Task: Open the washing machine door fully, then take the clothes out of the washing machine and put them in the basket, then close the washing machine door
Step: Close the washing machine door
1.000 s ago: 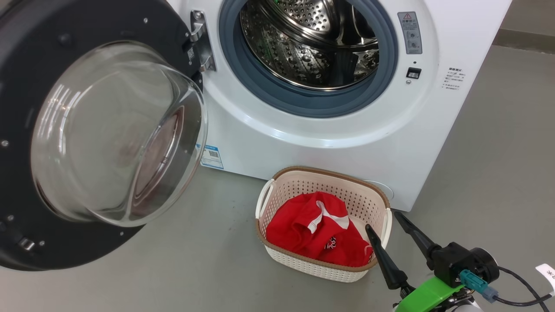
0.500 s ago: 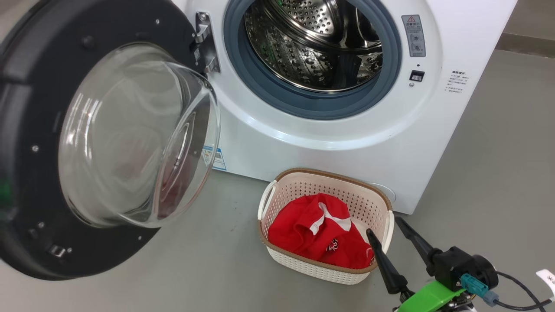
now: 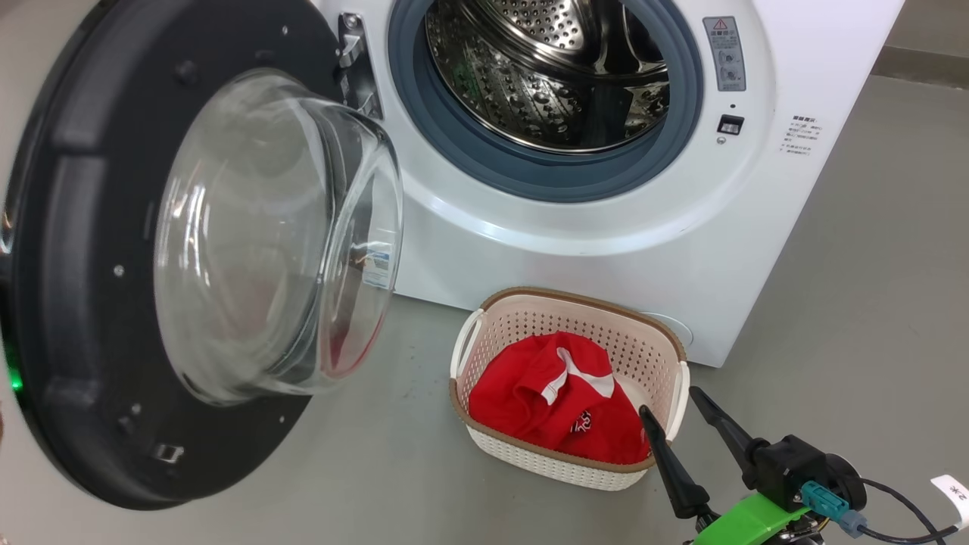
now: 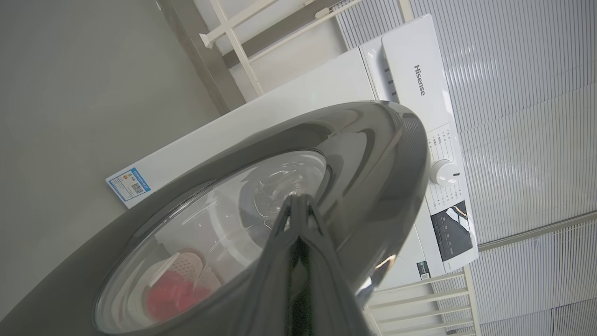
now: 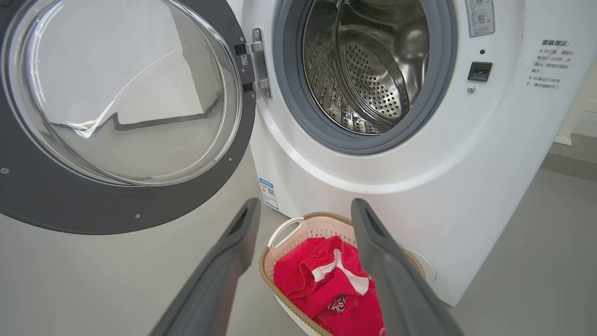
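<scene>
Head view, washing machine door (image 3: 76,189) nearer shut, left claw (image 4: 298,198) together (right claw (image 3: 668,400) apart).

Washing machine door (image 5: 116,205) cut off at right wrist view's left edge; printed labels (image 5: 550,63) illegibly small.

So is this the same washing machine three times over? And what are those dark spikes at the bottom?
Yes: one moment, three cameras. One sits on the robot's head and looks down at the washing machine, its round door standing open, and a basket on the grey floor with red clothes inside. The dark spikes are the two fingers of the robot's right pincer, open and empty, near the basket. The other cameras ride on its wrists. The right one looks along those same fingers. The left one looks along the left pincer, shut with nothing in it, its tips at the door's outer face.
</scene>
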### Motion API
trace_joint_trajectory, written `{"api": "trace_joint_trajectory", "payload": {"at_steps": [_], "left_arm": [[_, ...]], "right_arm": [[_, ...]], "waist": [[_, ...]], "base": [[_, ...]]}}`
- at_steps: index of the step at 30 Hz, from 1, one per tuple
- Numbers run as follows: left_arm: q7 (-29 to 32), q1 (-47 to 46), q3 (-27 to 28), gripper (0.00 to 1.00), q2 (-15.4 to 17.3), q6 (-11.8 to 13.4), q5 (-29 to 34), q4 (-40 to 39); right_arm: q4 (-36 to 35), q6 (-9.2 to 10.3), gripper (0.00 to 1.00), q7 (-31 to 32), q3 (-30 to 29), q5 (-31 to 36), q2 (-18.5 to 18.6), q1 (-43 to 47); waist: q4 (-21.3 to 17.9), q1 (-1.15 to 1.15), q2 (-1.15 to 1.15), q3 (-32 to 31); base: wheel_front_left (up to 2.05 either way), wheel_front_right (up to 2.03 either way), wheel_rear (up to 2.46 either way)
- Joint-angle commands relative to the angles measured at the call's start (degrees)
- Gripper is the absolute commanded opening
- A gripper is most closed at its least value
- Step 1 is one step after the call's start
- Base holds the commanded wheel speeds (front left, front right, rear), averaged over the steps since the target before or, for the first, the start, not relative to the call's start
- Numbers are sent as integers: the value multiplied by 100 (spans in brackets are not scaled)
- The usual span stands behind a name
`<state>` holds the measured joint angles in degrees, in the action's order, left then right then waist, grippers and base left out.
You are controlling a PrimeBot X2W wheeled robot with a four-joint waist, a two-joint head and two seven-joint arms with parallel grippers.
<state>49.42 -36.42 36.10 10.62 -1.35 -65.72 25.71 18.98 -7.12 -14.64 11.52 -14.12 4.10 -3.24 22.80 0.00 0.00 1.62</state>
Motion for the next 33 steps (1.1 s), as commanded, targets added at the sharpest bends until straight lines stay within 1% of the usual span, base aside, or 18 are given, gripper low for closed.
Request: {"api": "trace_joint_trajectory", "payload": {"at_steps": [1, 7, 14, 17, 21, 25, 26, 33], "left_arm": [[147, 143, 39, 0, 49, 74, -70, -398], [399, 469, 63, 0, -417, 430, -338, -1291], [551, 828, -93, 0, -699, 784, -620, -2107], [513, 954, -261, 0, -749, 917, -767, -2382], [385, 1138, -474, 0, -768, 1005, -914, -2639], [86, 1469, -911, 0, -772, 1095, -1220, -2883], [-59, 1637, -1127, 0, -772, 1127, -1363, -3009], [-452, 2067, -1667, 0, -773, 1202, -1670, -3457]], "right_arm": [[-106, -36, 100, -36, 83, 2, -6, -101], [-75, -36, 100, -36, 89, -17, -43, -154], [-83, -36, 100, -36, 78, -46, -78, -204], [-77, -36, 100, -36, 62, -55, -88, -216], [-61, -36, 100, -36, 58, -65, -97, -241], [-71, -36, 100, -36, 42, -91, -106, -253], [-71, -36, 100, -36, 41, -96, -110, -246], [-78, -36, 100, -36, 28, -95, -117, -218]], "waist": [[-2, 0, 0, 10], [-51, 0, 0, 36], [-165, 0, 0, 106], [-219, 0, 0, 130], [-307, 0, 0, 140], [-427, 0, 0, 137], [-489, 0, 0, 129], [-705, 0, 0, 106]], "base": [[0, 0, 0], [0, 0, 0], [0, 0, 0], [0, 0, 0], [0, 0, 0], [0, 0, 0], [0, 0, 0], [0, 0, 0]]}}
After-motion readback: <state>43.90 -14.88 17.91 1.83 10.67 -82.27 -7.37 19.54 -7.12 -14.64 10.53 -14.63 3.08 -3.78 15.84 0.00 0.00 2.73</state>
